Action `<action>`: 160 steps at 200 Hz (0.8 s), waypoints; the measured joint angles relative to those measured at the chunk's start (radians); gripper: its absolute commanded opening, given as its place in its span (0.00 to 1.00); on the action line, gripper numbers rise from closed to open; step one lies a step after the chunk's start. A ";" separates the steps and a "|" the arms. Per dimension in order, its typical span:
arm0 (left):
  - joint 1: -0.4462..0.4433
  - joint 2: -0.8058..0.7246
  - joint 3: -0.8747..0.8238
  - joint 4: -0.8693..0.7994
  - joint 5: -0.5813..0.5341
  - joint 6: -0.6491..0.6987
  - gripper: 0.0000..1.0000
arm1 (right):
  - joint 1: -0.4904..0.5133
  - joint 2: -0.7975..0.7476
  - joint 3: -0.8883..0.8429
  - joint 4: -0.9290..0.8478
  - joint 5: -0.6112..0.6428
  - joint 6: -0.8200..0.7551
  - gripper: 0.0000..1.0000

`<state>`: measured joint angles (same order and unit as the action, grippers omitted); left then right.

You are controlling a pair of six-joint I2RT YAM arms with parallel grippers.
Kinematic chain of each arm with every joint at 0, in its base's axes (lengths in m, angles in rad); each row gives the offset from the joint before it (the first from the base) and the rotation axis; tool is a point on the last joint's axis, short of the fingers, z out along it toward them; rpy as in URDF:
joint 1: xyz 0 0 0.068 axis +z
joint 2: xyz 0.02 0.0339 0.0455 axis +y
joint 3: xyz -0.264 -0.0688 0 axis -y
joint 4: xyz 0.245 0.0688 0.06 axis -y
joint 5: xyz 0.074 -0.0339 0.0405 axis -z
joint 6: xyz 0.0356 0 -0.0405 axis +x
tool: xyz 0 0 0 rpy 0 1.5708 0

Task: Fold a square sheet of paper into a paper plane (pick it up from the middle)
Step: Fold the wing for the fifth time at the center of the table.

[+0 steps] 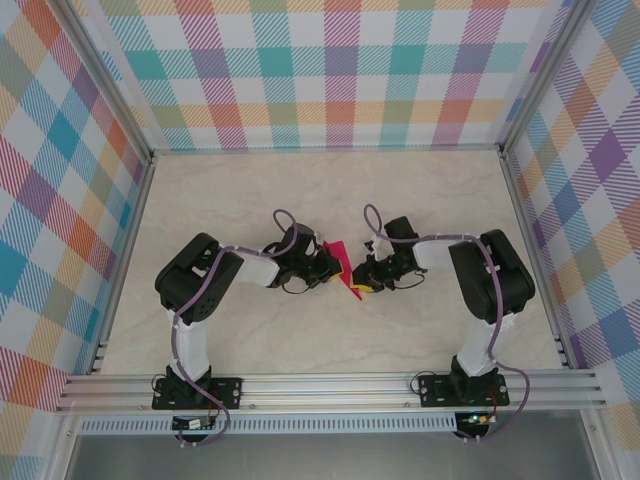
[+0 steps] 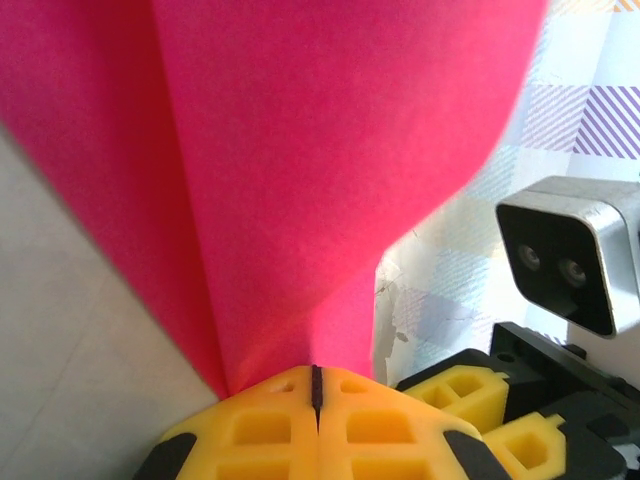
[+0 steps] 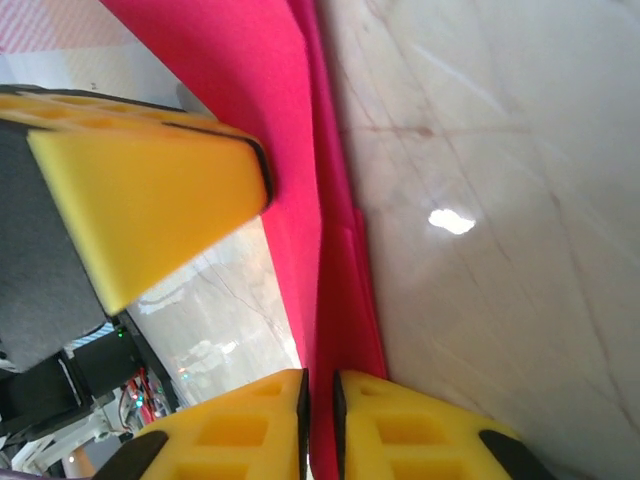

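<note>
My left fingers (image 2: 270,400) pinch the paper and my right fingers (image 3: 400,400) are part open around it. I'd hold the layers aligned and crease slowly, without tearing.

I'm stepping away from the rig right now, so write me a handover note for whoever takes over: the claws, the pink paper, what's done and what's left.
Claws: the left claw is shut on the pink paper, pinching its narrowed end. The right claw is part open around the same paper, along a layered folded edge.
Paper: held by the left claw only at the middle of the table, folded to a pointed shape.
Done: picked up, first folds made.
Left: the remaining folds. It does not look like a finished plane yet, though much of it is hidden.
</note>
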<state>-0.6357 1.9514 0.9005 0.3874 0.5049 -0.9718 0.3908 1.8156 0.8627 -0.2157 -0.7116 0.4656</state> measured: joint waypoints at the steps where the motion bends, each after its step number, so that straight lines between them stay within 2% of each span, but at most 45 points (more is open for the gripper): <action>1: 0.000 0.000 0.000 0.000 0.000 0.000 0.04 | 0.000 -0.001 0.000 -0.002 0.001 0.000 0.19; 37: -0.001 0.000 0.000 -0.001 -0.002 0.000 0.04 | 0.005 -0.059 -0.017 -0.058 0.021 -0.018 0.17; 111: -0.001 0.000 0.002 -0.005 -0.002 0.000 0.04 | 0.017 -0.027 -0.020 -0.080 0.046 -0.018 0.15; 160: -0.001 0.000 0.008 -0.019 -0.002 0.002 0.04 | 0.020 -0.056 -0.013 -0.098 0.067 -0.018 0.28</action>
<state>-0.6369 1.9514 0.9081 0.3687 0.5026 -0.9703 0.4110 1.7599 0.8501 -0.3134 -0.6445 0.4480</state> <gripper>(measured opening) 0.055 0.259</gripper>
